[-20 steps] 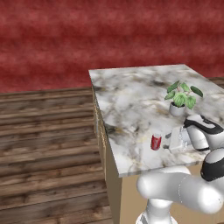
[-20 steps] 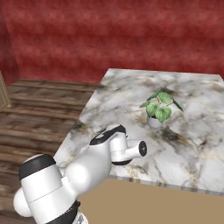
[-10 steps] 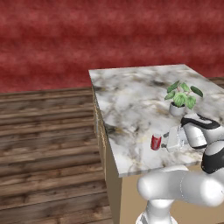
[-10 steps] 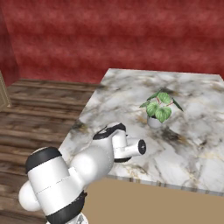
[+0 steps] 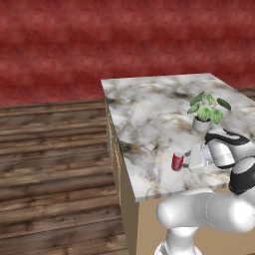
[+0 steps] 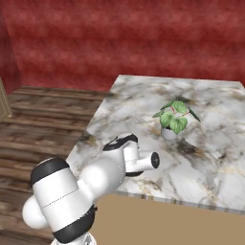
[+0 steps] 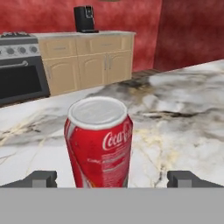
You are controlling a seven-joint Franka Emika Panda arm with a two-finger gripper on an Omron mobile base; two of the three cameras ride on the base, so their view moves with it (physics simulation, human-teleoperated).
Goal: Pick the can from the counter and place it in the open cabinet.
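A small red can (image 5: 177,162) with a silvery top stands upright near the front left edge of the marble counter (image 5: 149,114). My gripper (image 5: 186,162) is level with it, just to its right, and open. In the hand view the can (image 7: 99,144) stands close ahead, centred between the two dark fingertips (image 7: 41,178), which are spread wide on either side without touching it. The open cabinet is out of view.
A potted green plant (image 5: 206,112) stands on the counter behind my hand, also seen as the plant (image 6: 173,117) from the right. Wood floor (image 5: 55,164) lies left of the counter. Beyond the counter are a stove (image 7: 22,74), tan base cabinets (image 7: 92,61) and a coffee machine (image 7: 85,18).
My hand has edged left and closer to the can, with the jaws staying wide. The can and plant have not moved.
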